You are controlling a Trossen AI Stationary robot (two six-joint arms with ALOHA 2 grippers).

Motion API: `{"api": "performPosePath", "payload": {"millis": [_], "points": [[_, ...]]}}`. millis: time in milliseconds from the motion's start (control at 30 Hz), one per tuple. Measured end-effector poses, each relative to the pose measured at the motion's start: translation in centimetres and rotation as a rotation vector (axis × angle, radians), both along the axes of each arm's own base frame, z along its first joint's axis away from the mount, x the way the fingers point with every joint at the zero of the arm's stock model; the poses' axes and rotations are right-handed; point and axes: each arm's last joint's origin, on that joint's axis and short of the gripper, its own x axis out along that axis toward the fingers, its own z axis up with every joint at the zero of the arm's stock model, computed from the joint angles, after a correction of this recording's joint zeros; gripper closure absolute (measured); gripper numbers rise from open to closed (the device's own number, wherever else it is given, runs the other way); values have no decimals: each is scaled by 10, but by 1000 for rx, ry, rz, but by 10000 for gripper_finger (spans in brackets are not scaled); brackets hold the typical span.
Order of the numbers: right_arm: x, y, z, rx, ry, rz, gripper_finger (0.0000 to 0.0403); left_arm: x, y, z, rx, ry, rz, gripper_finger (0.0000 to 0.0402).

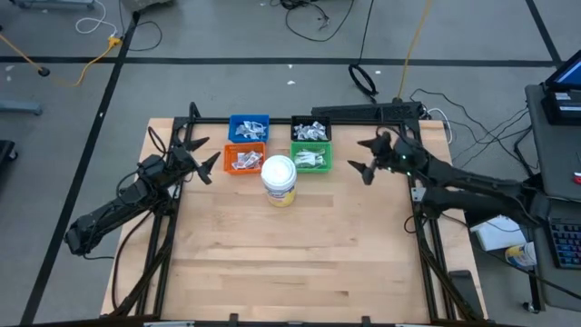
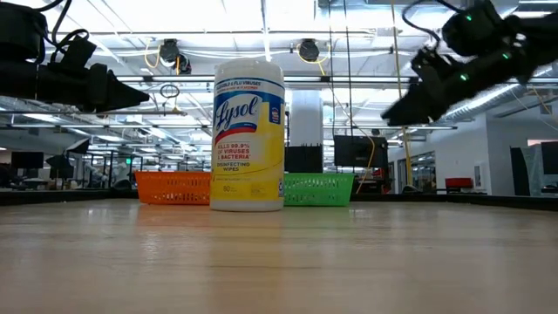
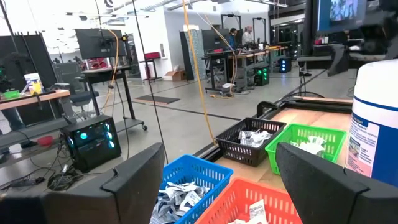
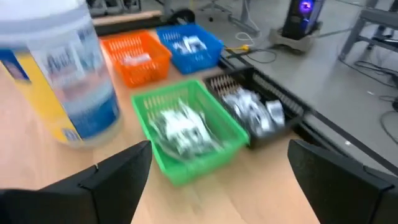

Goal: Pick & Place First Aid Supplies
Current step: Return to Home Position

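Note:
The first aid supplies are small white-and-grey packets lying inside four small bins at the table's far side: blue (image 1: 248, 127), black (image 1: 310, 130), orange (image 1: 245, 159) and green (image 1: 310, 158). In the right wrist view they show in the green bin (image 4: 183, 130) and the black bin (image 4: 255, 112). My left gripper (image 1: 212, 167) hovers open just left of the orange bin, its fingers pointing right. My right gripper (image 1: 358, 156) hovers open right of the green bin, pointing left. Both are above the table and hold nothing.
A white-lidded Lysol wipes jar (image 1: 279, 179) with a yellow label stands upright just near of the orange and green bins, between the two grippers. Bare wooden tabletop (image 1: 290, 254) stretches toward the near edge. Cables and a black bar lie beyond the far edge.

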Motion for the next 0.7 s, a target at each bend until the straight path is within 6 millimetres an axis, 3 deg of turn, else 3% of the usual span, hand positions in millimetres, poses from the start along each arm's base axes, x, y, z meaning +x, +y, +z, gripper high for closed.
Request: {"api": "performPosePath", "payload": {"millis": [367, 500, 700], "points": [[-37, 19, -63, 69, -25, -40, 32, 0, 0, 0, 0, 0, 0, 91], [-43, 23, -71, 61, -41, -39, 31, 0, 0, 0, 0, 0, 0, 91], [-46, 24, -64, -13, -89, -29, 30, 0, 0, 0, 0, 0, 0, 91]]}}
